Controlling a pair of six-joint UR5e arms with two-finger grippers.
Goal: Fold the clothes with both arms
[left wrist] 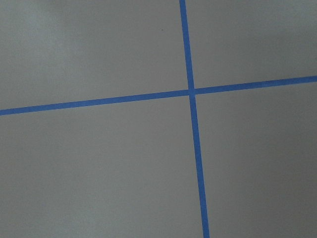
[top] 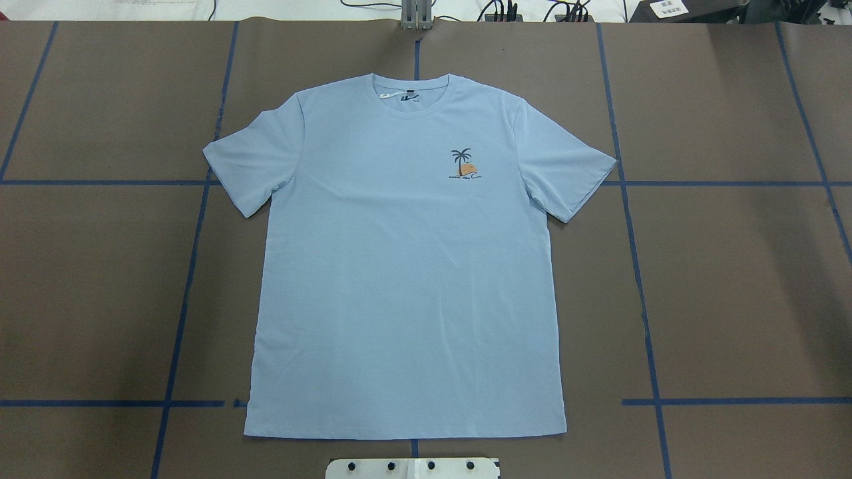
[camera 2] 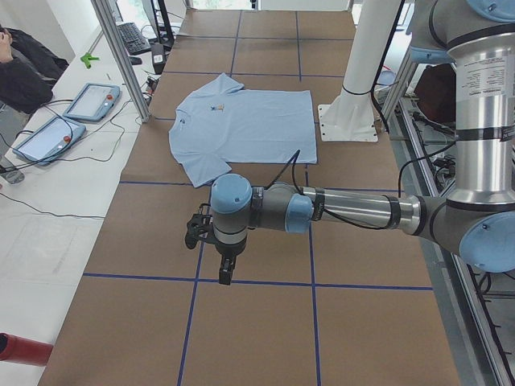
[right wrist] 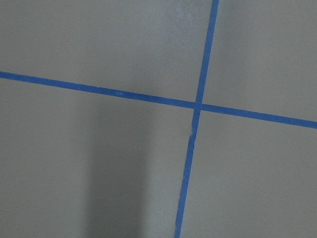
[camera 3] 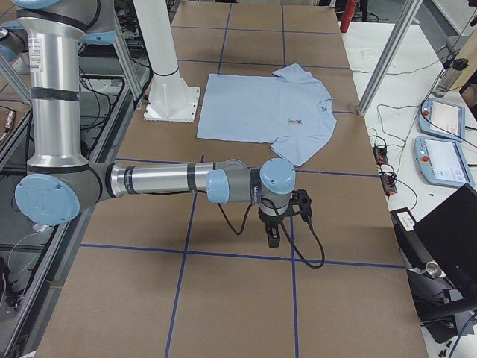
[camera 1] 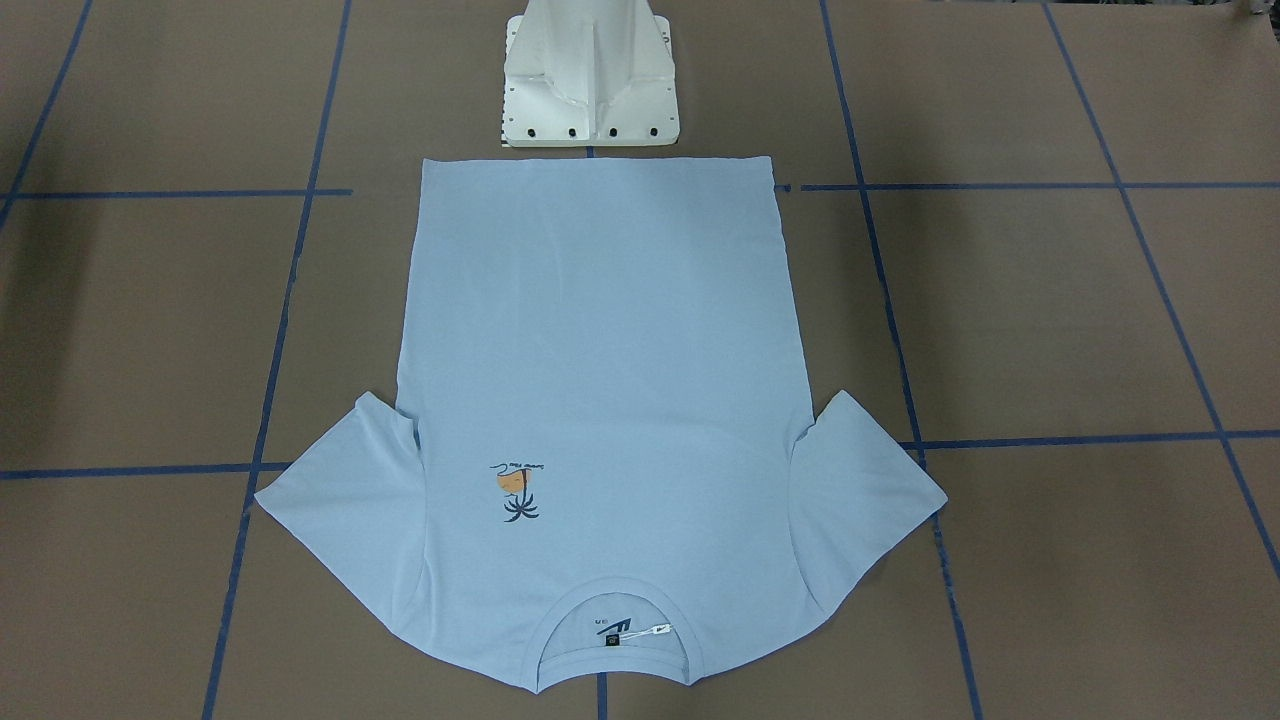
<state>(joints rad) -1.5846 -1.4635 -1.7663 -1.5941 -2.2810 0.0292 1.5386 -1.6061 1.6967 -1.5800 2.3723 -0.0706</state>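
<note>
Left claw point(camera 2: 224, 277) and right claw point(camera 3: 273, 237) hang point-down over the two ends of the surface point(top: 732, 286), both clear of the T-shirt point(top: 406, 266).
Spread or pressed together? Can't tell for either claw from these side angles. The T-shirt lies flat, print up, mid-surface, hem at the robot-side edge by the white pedestal point(camera 1: 590, 80), collar toward the far edge, sleeves out.

Left arm point(camera 2: 354, 211) and right arm point(camera 3: 156, 179) stretch level, wrists turned down.
</note>
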